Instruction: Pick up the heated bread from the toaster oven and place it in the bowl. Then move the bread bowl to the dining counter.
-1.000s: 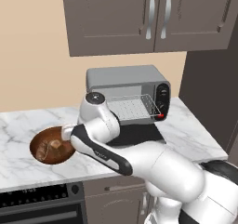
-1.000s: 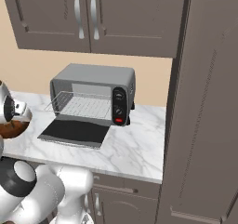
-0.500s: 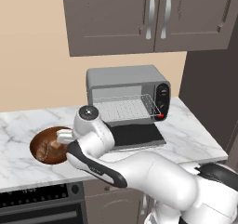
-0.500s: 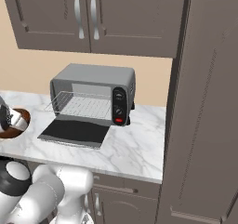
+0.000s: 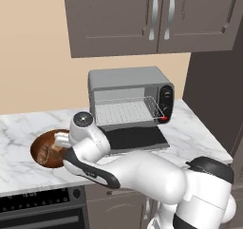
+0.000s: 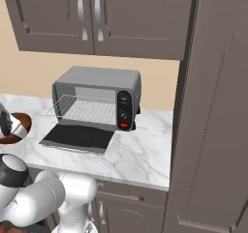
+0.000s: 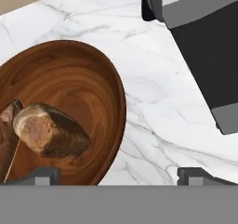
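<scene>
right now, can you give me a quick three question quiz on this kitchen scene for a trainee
1. True or false: the toaster oven has its door shut.
2. Where does the heated bread lie? A) on the oven's wire rack B) in the bowl C) on the bare marble worktop
3. Fill the gap: the tool stands ____, its two tips wide apart and gripping nothing.

Key
1. False: the dark glass door is dropped down flat and the rack is bare.
2. B: it rests on the wooden bowl's inner surface.
3. open
</scene>
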